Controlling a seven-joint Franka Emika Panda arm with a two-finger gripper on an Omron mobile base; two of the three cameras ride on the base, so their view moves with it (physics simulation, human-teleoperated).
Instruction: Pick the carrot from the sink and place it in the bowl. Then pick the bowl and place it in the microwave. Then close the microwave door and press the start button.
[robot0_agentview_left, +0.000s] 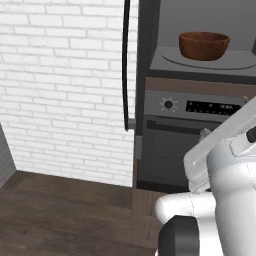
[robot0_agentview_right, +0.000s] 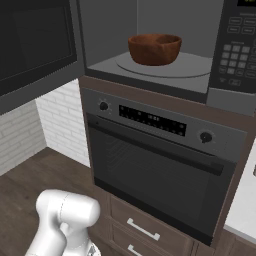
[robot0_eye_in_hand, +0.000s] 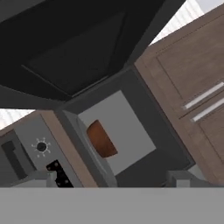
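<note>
Jaws spread wide, gripping nothing. The bowl (robot0_agentview_right: 154, 48) sits on the microwave (robot0_agentview_right: 165, 70) turntable, and the microwave door (robot0_agentview_right: 37, 47) hangs open at left. Risk: a glancing push slips off the door and leaves it ajar.

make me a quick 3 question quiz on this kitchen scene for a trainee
1. True or false: the bowl sits on the turntable plate inside the microwave.
2. The microwave door is: A) shut, B) swung open to the left, C) removed.
3. What appliance is directly below the microwave?

Key
1. True.
2. B: the door stands open, its handle seen against the brick wall.
3. The oven, with knobs and a display along its top.
</note>
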